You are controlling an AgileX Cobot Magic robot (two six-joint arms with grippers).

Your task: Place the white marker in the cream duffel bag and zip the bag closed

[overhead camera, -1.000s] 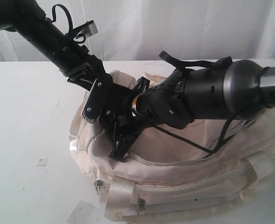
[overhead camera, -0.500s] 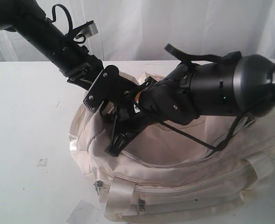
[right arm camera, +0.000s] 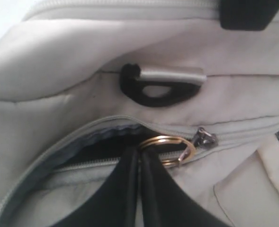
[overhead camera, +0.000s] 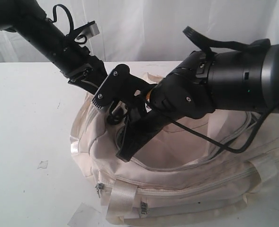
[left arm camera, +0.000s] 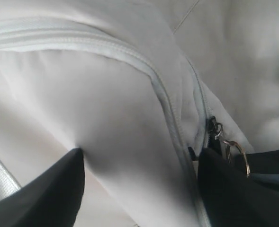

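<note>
Since a second ago, the right claw [right arm camera: 139, 152] has snapped fully closed, pinching the thin brass ring [right arm camera: 166, 138] on a grey zipper pull [right arm camera: 203, 137], and its wrist has risen. The large, soft cream fabric duffel bag [overhead camera: 177, 175] lies toward 5 o'clock on the white bench [overhead camera: 30, 132]. The left claw [left arm camera: 140, 158] gapes wide astride a fabric fold at the bag's 10 o'clock end.

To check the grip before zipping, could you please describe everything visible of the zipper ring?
The ring is a thin, shiny, brass-coloured metal hoop, seemingly a split ring, hooked to the small grey slider on the bag's zipper. It lies roughly flat over the partly open zipper, with dark lining behind it. The right claw, shut, pinches one side.
</note>
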